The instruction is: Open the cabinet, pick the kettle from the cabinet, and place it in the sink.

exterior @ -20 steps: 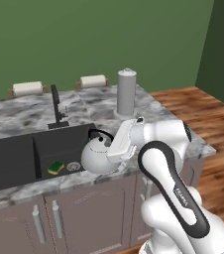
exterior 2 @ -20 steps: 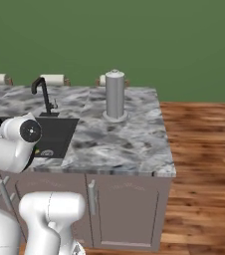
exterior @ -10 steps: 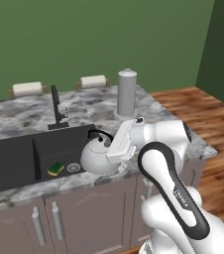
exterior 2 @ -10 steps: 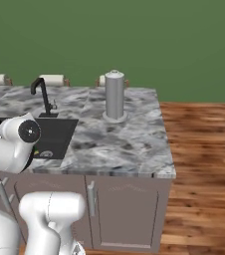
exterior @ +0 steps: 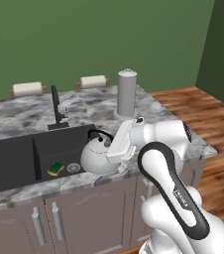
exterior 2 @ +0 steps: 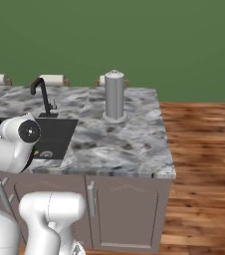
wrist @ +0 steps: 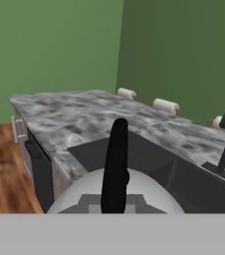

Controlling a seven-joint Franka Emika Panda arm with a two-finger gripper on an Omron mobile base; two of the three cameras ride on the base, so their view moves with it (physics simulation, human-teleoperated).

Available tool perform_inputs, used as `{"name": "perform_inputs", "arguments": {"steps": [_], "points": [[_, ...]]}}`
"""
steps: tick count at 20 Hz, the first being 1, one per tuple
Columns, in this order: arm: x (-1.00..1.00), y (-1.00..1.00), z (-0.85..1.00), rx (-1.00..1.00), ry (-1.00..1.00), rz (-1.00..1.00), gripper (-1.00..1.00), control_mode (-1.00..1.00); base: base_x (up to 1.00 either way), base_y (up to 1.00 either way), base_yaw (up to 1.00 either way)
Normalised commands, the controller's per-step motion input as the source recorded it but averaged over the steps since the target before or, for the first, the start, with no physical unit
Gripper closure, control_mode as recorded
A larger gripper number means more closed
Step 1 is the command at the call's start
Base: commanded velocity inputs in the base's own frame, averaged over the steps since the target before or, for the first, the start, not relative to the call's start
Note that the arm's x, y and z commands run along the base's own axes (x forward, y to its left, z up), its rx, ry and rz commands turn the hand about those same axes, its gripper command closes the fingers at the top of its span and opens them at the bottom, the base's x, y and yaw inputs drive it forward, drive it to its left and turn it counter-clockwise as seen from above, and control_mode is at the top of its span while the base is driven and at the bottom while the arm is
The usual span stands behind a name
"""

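The small, squat white-silver kettle with a thin black arched handle (exterior: 98,156) sits about as high in front of the black rectangular sink (exterior: 20,158) as a second ago, carried by the arm.

A tall grey canister (exterior: 127,93) stands upright on the marbled counter (exterior 2: 119,142), paper-towel rolls (exterior: 28,89) behind.

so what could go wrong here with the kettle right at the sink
1. The kettle hangs in front of the counter, not yet over the sink; released now, it might catch the edge and tip.
2. The pincer is shut on the thin black handle, so the kettle could swing or slip.
3. A sponge lies in the basin beside it; set on that, the kettle could sit crooked.
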Motion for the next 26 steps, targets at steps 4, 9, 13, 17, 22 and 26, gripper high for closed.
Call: {"name": "perform_inputs", "arguments": {"steps": [4,9,13,17,22,26], "points": [[0.0,0.0,0.0,0.0,0.0,0.0,1.0,1.0,0.32,0.02,0.0],[0.0,0.0,0.0,0.0,0.0,0.0,1.0,1.0,0.11,0.0,0.0],[0.0,0.0,0.0,0.0,0.0,0.0,1.0,1.0,0.0,0.0,0.0],[0.0,0.0,0.0,0.0,0.0,0.0,1.0,1.0,0.0,0.0,0.0],[0.0,0.0,0.0,0.0,0.0,0.0,1.0,1.0,0.0,0.0,0.0],[0.0,0.0,0.0,0.0,0.0,0.0,1.0,1.0,0.0,0.0,0.0]]}}
